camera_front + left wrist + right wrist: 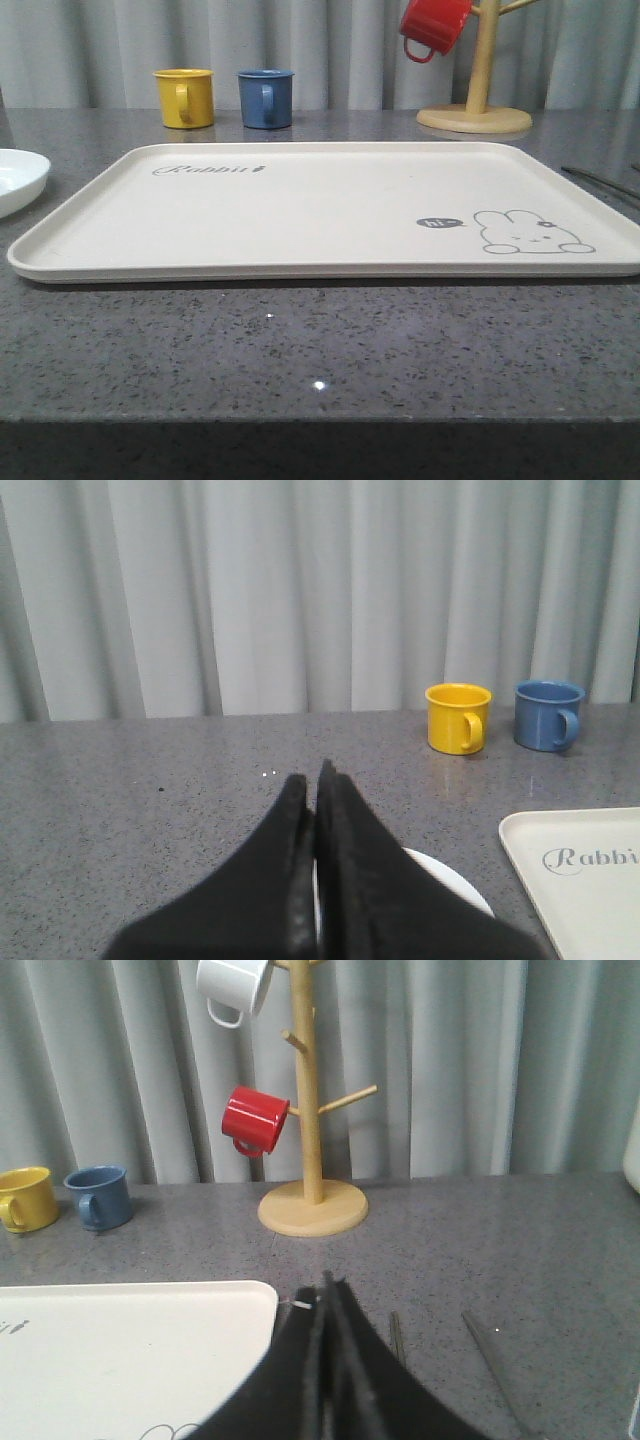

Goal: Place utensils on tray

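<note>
Lying on the table right of the empty tray (330,210), the thin chopsticks (495,1365) point away just beside the right gripper (325,1290), pinched closed and holding nothing.

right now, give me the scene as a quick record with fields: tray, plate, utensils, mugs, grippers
tray: cream, flat on the grey counter, nothing on it
plate: white, on the counter off the tray's left end
utensils: thin metal pieces on the counter, right of the tray
mugs: yellow mug and blue mug behind the tray; red mug on the wooden mug tree
left gripper: shut, empty, above the plate
right gripper: shut, empty
</note>
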